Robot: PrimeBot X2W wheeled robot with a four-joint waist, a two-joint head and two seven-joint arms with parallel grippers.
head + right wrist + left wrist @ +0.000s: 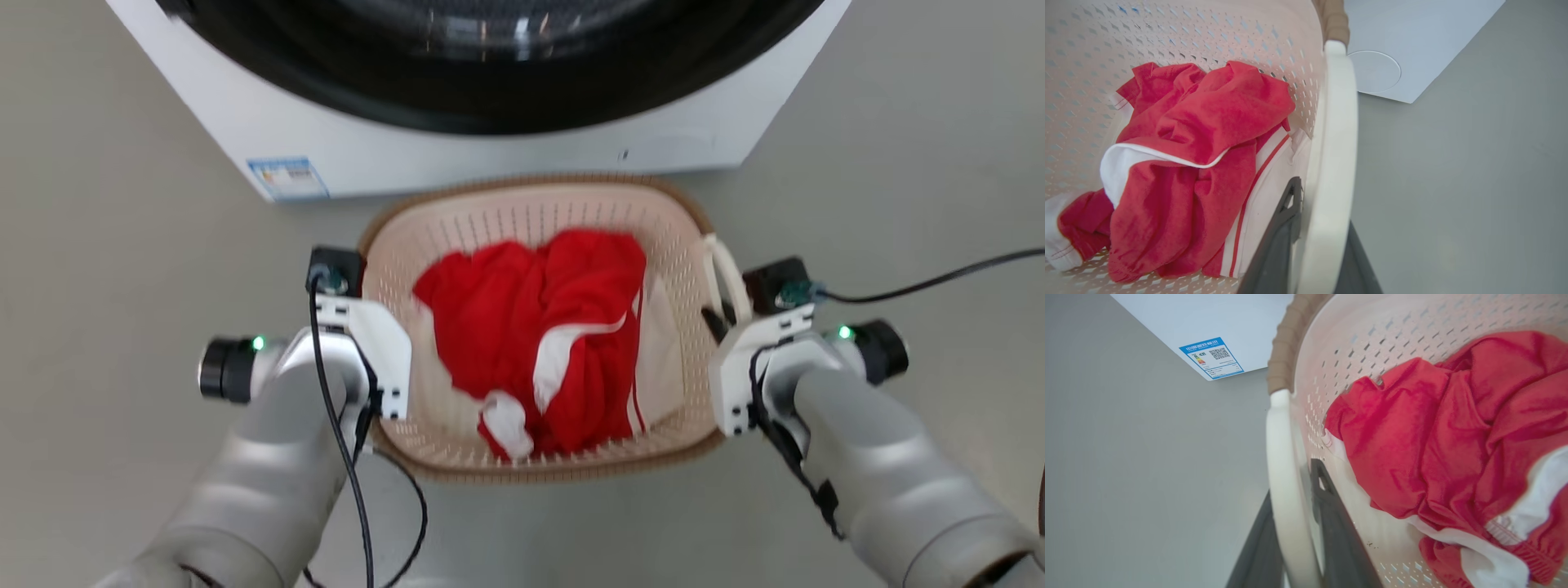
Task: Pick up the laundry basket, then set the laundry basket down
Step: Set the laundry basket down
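The laundry basket (457,220), cream with a brown woven rim, sits in the middle of the head view with a red and white garment (539,327) in it. In the left wrist view my left gripper (1293,479) is shut on the basket's white left handle (1280,457), with one dark finger outside it and one inside. My right gripper (1323,202) is shut the same way on the white right handle (1333,122). In the head view both wrists flank the basket, and the right handle (727,273) arches up by the right gripper (725,322). Whether the basket touches the floor I cannot tell.
A white washing machine (490,155) with a dark round door stands just beyond the basket, a blue label (287,178) at its lower left corner. A black cable (939,282) runs over the grey floor (122,204) on the right.
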